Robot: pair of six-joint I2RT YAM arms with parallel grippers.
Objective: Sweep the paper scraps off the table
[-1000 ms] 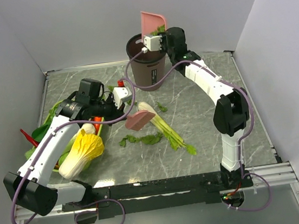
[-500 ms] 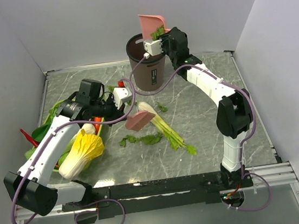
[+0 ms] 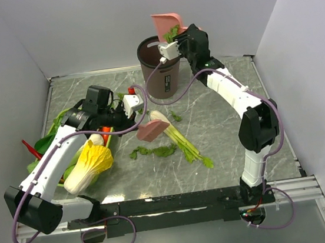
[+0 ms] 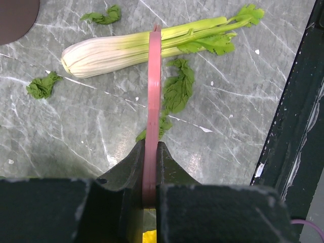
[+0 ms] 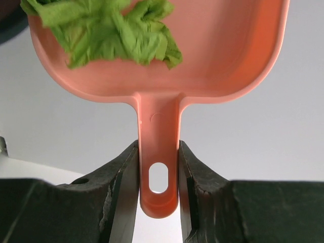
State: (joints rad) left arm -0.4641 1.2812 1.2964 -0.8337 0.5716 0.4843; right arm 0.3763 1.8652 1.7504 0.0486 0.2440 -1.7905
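Right claw is pinching the dustpan handle, paper scraps heaped up by the bin. Tilt it off-center and they'll probably drop back onto the table.

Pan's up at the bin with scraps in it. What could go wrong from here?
1. The scraps sit at one side of the tilted pan, near the bin rim; some may fall outside.
2. The right gripper pinches only the thin handle; the pan could swivel.
3. Other scraps lie beside the stalk; the left gripper and its scraper may drag it along.
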